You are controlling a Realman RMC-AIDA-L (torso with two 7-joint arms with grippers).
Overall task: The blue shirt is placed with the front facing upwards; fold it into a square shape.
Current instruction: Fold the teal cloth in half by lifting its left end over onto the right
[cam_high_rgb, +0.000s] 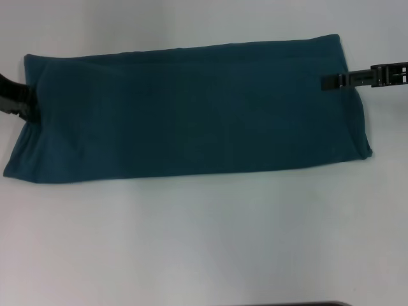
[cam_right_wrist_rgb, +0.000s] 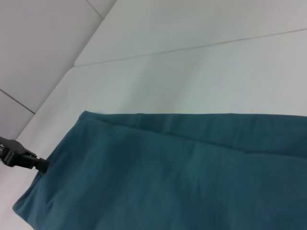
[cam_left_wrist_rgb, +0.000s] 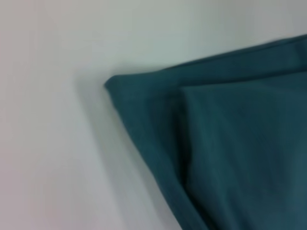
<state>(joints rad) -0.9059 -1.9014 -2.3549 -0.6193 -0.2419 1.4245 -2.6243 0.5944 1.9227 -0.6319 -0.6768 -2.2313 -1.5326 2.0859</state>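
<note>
Shirt (cam_high_rgb: 191, 111) lies in a long folded strip on table (cam_high_rgb: 204, 242). My left claw (cam_high_rgb: 24, 102) and right claw (cam_high_rgb: 328, 81) at its ends; grip state cannot tell.

A plain white table (cam_high_rgb: 204, 242) filled nearly the whole head view under soft, even light. In the right wrist view, thin seams (cam_right_wrist_rgb: 192, 45) crossed the pale surface toward 10 o'clock.
</note>
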